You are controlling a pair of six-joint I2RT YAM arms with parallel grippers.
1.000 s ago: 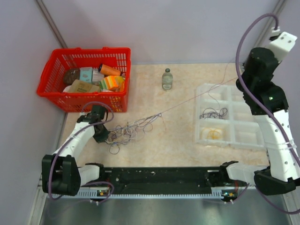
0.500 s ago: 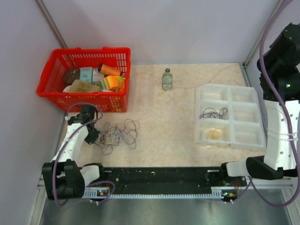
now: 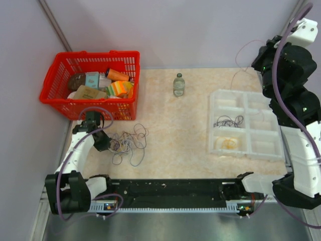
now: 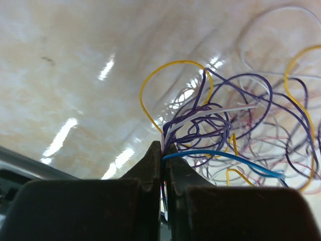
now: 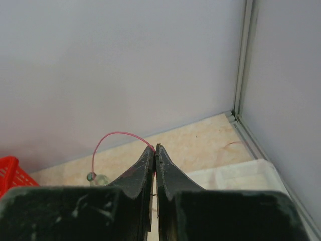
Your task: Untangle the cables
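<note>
Pinched shut, the left gripper (image 4: 164, 150) holds a few strands at the edge of the loose tangle of thin purple, yellow, blue and red cables (image 4: 225, 125); a blue strand and some pale ones run straight in between its black fingers (image 4: 148, 168). Seen from above, that tangle lies on the beige speckled table (image 3: 175, 135) at the near left, just in front of the red plastic mesh basket (image 3: 60, 95) filled with packets, and the gripper sits at the tangle's left edge. The right gripper (image 5: 155, 149) is raised high at the far right by the wall, its jaws closed on a single thin red wire (image 5: 113, 138) that arcs up and leftward from the tips. Below that arm, the clear plastic compartment tray (image 3: 261, 145) holds a small dark purple wire bundle (image 3: 228, 121) in its middle left compartment and a yellow wire coil (image 3: 226, 143) in the near left one. A small clear glass bottle (image 3: 179, 84) stands upright near the table's far edge, well apart from both.
</note>
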